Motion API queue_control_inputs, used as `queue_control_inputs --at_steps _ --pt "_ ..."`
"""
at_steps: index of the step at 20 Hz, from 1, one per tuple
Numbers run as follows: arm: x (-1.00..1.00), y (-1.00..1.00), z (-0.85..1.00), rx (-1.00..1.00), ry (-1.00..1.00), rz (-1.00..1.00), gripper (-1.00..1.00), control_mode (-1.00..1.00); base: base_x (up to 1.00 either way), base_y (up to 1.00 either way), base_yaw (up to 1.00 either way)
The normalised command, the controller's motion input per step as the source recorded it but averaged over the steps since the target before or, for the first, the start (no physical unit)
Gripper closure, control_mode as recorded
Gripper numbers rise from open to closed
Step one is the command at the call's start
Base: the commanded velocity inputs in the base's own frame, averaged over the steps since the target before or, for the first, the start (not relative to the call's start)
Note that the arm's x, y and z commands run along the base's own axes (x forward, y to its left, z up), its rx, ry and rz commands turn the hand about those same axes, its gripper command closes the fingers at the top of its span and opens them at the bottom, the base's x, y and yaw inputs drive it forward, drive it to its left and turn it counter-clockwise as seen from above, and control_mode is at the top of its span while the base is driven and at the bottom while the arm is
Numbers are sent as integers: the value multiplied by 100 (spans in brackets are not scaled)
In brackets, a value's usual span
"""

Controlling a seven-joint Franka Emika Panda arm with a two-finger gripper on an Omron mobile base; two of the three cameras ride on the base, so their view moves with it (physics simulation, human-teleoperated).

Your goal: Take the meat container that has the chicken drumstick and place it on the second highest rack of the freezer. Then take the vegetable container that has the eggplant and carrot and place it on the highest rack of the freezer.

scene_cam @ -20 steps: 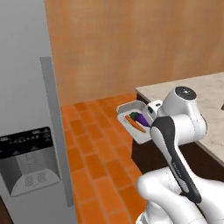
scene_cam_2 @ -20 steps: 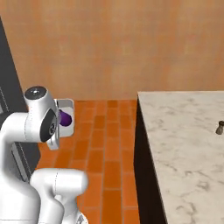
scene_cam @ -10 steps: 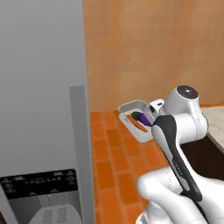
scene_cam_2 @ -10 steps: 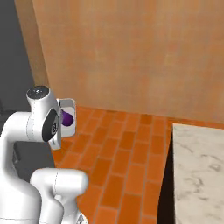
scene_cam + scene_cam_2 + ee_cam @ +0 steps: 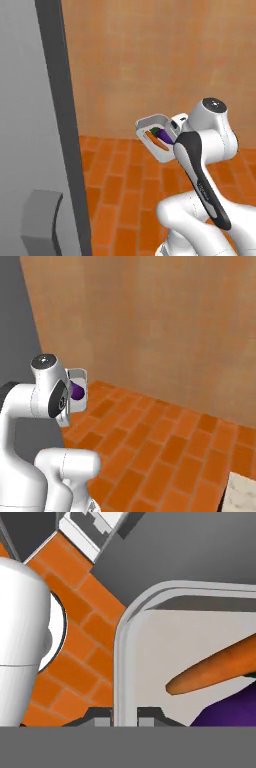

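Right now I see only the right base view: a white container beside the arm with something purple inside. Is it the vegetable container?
Observer: Yes. In the left base view the vegetable container holds an orange carrot beside the purple eggplant.
Operator: Does the gripper really hold it?
Observer: In the hand view the container's rim runs down between the two finger tips of the gripper, so it looks clamped on the rim.
Operator: Where is the freezer?
Observer: The left base view shows a tall grey fridge door to the left of the container, with brick floor between them.
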Motion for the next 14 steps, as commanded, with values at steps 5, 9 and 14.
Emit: queue_control_inputs --at_steps 5,9,14 --pt "0 0 0 0 0 0 100 100 49 -61 59" --pt "0 0 0 0 0 0 100 100 -25 -39 69" --pt "0 0 0 0 0 0 100 100 -10 -23 75"
